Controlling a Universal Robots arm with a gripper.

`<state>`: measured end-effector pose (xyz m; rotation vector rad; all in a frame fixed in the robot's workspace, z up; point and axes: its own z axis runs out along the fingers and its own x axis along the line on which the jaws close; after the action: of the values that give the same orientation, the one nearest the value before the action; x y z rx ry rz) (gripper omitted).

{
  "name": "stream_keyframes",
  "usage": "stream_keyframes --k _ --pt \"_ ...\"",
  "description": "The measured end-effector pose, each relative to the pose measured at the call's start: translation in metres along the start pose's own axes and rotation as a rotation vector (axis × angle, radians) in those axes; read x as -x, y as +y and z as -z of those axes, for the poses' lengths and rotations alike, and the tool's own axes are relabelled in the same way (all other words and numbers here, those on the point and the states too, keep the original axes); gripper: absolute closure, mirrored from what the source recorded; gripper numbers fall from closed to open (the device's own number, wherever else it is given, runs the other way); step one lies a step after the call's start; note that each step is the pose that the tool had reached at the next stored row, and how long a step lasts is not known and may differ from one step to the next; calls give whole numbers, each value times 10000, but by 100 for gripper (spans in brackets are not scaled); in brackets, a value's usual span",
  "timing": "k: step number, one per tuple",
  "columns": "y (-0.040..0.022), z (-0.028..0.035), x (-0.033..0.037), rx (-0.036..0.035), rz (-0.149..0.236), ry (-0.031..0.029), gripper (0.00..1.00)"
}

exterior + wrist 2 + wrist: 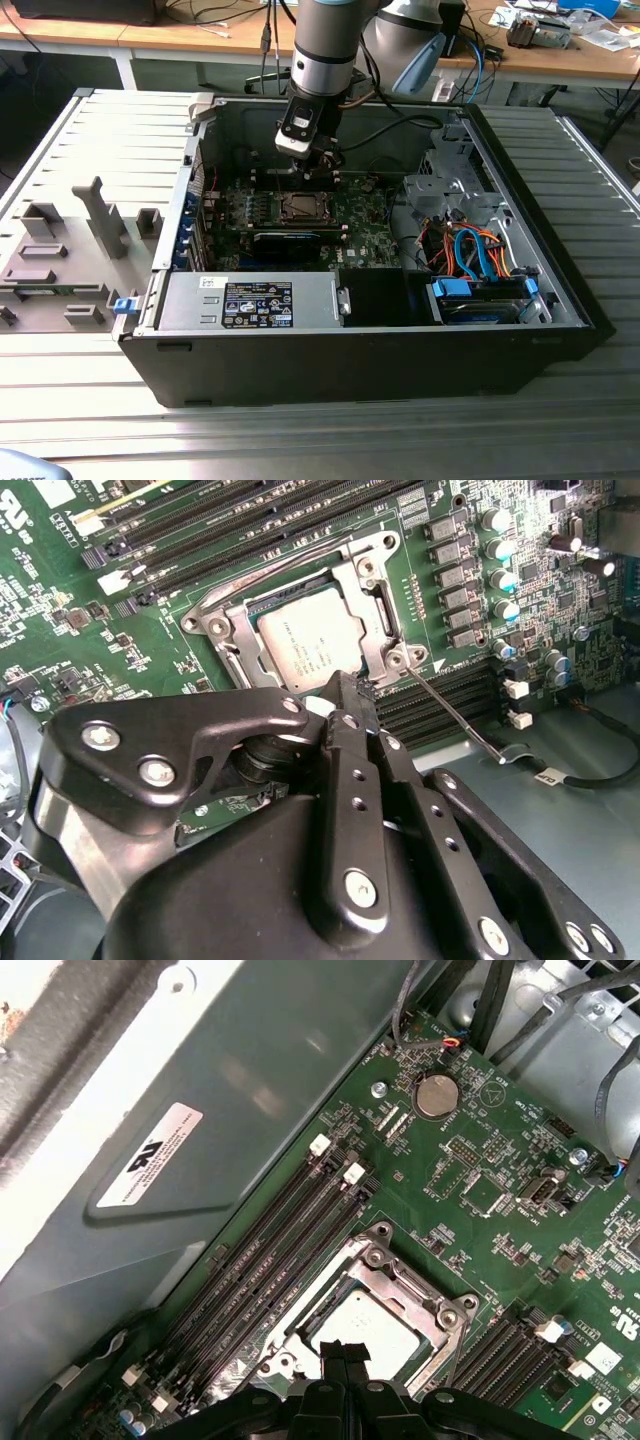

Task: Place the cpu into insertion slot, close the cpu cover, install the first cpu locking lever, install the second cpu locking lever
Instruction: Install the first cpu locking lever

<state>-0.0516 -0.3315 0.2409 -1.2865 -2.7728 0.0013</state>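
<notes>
The gripper (348, 687) is blocking much of the second wrist view with its housing, covering the near corner of the cpu cover (375, 615) and one edge of the cpu (300, 645). Fingertips (340, 718) are sitting right over that corner, and I'm not seeing whether they're touching the cover. In the first wrist view the picture's edge is cutting off the cover's near side, and the fingertips are hiding part of the cpu. In the exterior view the arm (325, 50) is running out of frame, and the socket area is coming through too small to judge whether the lever (452, 708) is latching.
</notes>
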Motion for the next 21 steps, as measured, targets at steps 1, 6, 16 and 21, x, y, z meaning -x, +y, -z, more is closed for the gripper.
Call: stream_keyframes --k 1,6,16,21 --pt "0 0 0 -1 11 -1 89" --pt "0 0 0 -7 95 -4 89" --pt "0 0 0 -14 176 -7 89" --pt "0 0 0 -16 207 -8 89"
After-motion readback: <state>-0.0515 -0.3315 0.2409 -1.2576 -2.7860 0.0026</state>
